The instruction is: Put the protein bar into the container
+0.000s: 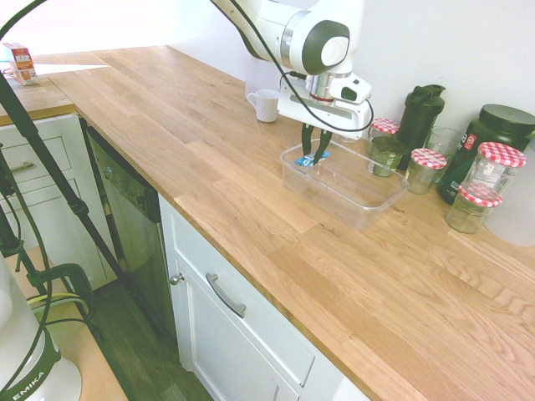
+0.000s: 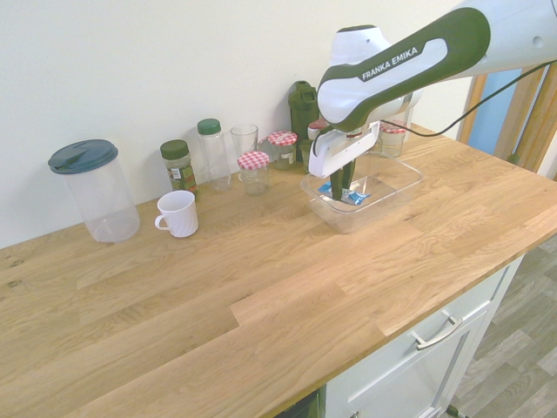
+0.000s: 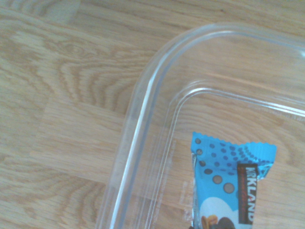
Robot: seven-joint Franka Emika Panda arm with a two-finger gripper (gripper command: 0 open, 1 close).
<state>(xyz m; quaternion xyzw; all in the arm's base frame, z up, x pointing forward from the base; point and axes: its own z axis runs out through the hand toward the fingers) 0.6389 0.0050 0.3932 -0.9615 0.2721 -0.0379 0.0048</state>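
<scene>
a white robot arm reaches straight down into a clear plastic container on a wooden counter. its end effector is closed on a blue protein bar, holding it low inside the container near one rounded corner, the corner toward the mug. in the wrist view the wrapper shows blue with dots and sideways print. a white mug sits at about 9 o'clock from the container in the second exterior view, well apart. jars with red-checked lids stand near the wall.
</scene>
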